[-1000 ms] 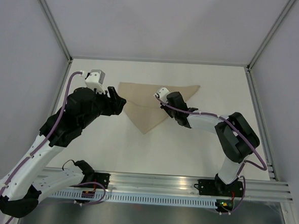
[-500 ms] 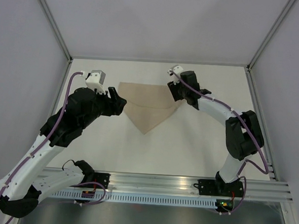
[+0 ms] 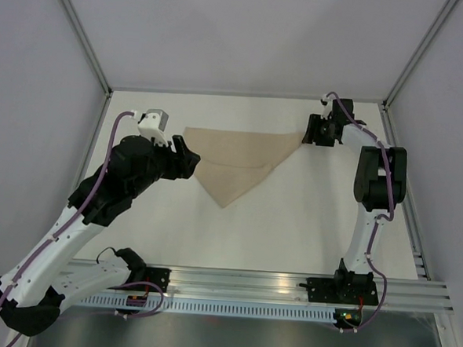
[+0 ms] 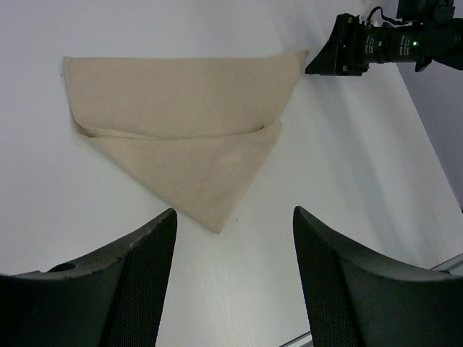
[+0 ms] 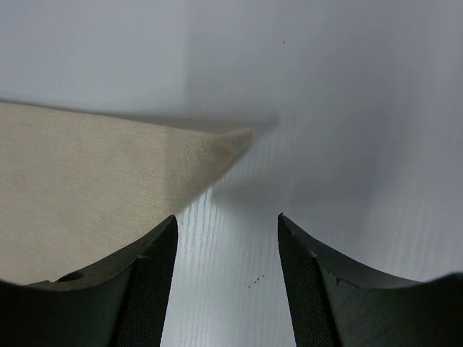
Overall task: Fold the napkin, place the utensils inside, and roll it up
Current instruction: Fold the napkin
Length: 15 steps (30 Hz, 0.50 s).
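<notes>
The beige napkin (image 3: 236, 162) lies folded into a triangle on the white table, long edge to the far side and tip pointing toward the arms. In the left wrist view the napkin (image 4: 184, 130) shows a top layer ending in a crease line. My left gripper (image 3: 187, 159) hovers at its left corner, open, with nothing between the fingers (image 4: 148, 275). My right gripper (image 3: 309, 133) sits just off the napkin's right corner (image 5: 108, 173), open and empty (image 5: 226, 218). The utensils are out of view.
Grey walls and aluminium posts (image 3: 86, 43) enclose the table on three sides. A metal rail (image 3: 248, 285) carrying both arm bases runs along the near edge. The right arm's elbow (image 3: 379, 179) stands tall near the right wall.
My right gripper has swept from the napkin's middle out to its far right corner and opened. The napkin's upper layer now lies flatter. The left arm barely moved.
</notes>
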Each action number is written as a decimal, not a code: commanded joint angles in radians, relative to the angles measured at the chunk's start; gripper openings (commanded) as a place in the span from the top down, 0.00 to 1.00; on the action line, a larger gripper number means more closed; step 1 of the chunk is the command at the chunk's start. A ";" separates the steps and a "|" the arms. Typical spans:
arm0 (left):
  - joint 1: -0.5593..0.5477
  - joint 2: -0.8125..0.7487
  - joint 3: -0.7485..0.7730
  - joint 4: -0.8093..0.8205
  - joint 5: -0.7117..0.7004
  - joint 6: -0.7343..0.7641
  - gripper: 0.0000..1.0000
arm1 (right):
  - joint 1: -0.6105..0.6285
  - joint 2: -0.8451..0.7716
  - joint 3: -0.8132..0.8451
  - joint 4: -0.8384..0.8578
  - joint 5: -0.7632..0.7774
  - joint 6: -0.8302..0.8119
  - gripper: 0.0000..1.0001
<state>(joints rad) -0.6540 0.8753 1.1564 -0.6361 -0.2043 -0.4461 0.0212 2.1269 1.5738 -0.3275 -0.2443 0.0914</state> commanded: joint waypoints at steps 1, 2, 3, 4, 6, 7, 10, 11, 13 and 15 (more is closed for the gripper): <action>-0.001 0.004 -0.020 0.052 0.026 0.021 0.30 | -0.013 0.030 0.066 -0.058 -0.105 0.113 0.36; -0.001 0.005 -0.024 0.052 0.026 0.021 0.29 | -0.015 0.048 0.071 -0.054 -0.118 0.135 0.36; -0.001 0.004 -0.027 0.056 0.028 0.020 0.30 | -0.014 0.057 0.075 -0.054 -0.133 0.146 0.35; -0.001 0.004 -0.032 0.059 0.029 0.020 0.30 | -0.032 0.065 0.081 -0.051 -0.154 0.157 0.34; -0.001 0.001 -0.037 0.062 0.029 0.018 0.29 | -0.056 0.087 0.088 -0.044 -0.171 0.188 0.33; -0.001 0.002 -0.041 0.064 0.029 0.017 0.30 | -0.061 0.091 0.088 -0.039 -0.176 0.197 0.33; 0.001 -0.004 -0.046 0.065 0.029 0.017 0.29 | -0.078 0.117 0.084 -0.010 -0.205 0.238 0.33; -0.001 -0.004 -0.047 0.065 0.029 0.015 0.29 | -0.081 0.122 0.086 -0.005 -0.210 0.246 0.33; -0.001 -0.002 -0.049 0.065 0.029 0.014 0.29 | -0.086 0.142 0.089 0.004 -0.211 0.263 0.33; -0.001 -0.004 -0.050 0.065 0.029 0.012 0.30 | -0.089 0.156 0.098 0.011 -0.219 0.284 0.34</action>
<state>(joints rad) -0.6540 0.8780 1.1110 -0.6106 -0.1978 -0.4461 -0.0643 2.2364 1.6424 -0.3092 -0.4469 0.2955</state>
